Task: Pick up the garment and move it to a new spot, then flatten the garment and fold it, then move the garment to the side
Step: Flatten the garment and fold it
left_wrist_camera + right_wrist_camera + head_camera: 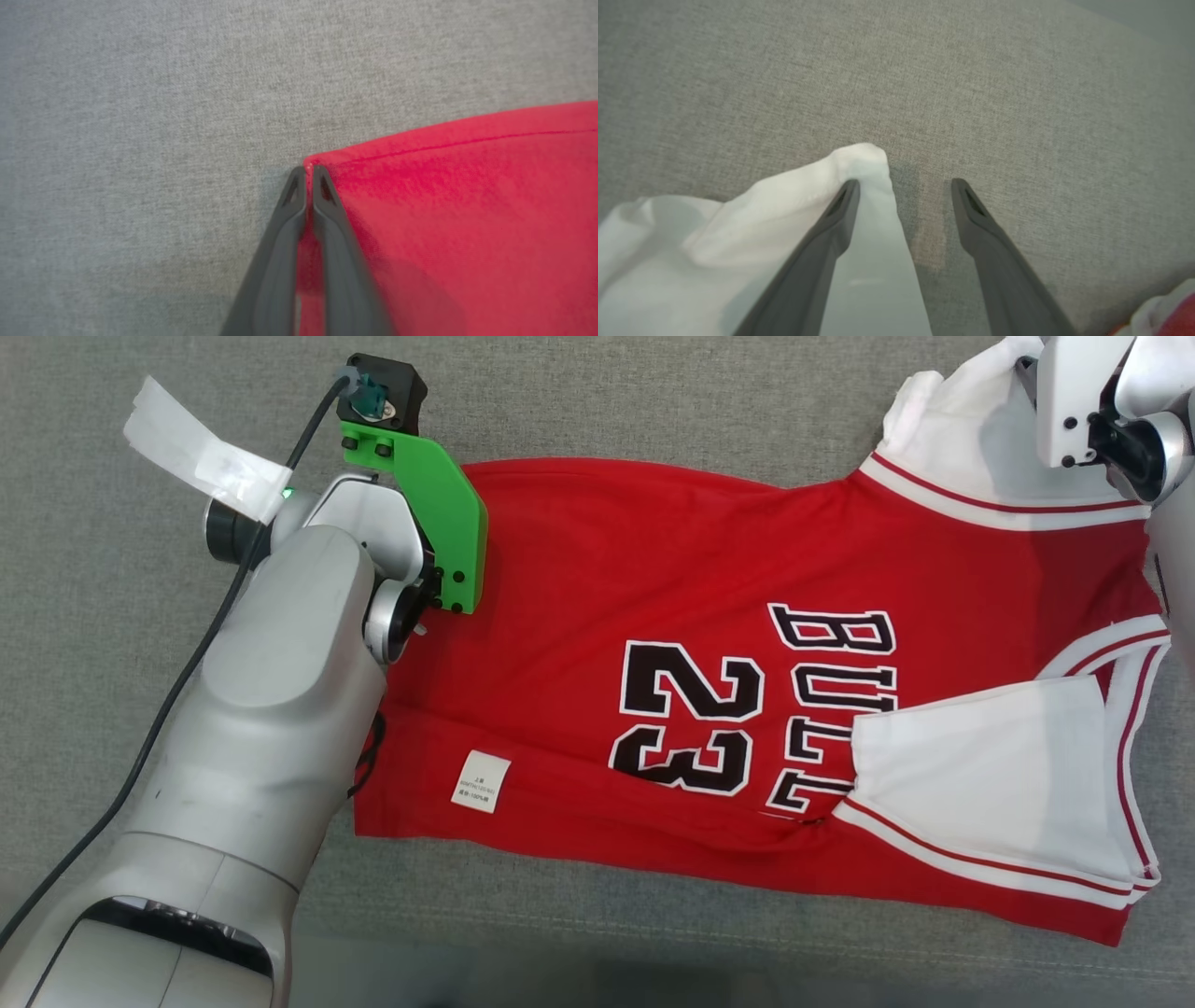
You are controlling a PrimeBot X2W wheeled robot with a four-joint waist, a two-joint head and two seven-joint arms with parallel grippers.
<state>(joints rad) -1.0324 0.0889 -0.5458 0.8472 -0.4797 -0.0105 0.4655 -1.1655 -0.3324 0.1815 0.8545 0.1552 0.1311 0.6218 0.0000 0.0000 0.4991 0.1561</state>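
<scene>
The garment [653,616] is a red jersey with black "23" and white sleeves, lying partly folded on the grey cloth surface. In the left wrist view my left gripper [309,170] is shut on the corner of the garment's red hem [467,210], with cloth pinched between the fingers. In the head view my left forearm [280,709] covers that corner and hides the fingers. My right gripper [904,183] is open above the far white sleeve [784,210]. Its left finger rests on the sleeve tip and its right finger is over bare surface. The right wrist [1111,411] hangs over that sleeve.
The grey cloth surface [653,392] runs past the garment on every side. A black cable [187,672] and a strip of white tape [201,453] hang beside my left wrist. A white care label [481,781] sits near the garment's near hem.
</scene>
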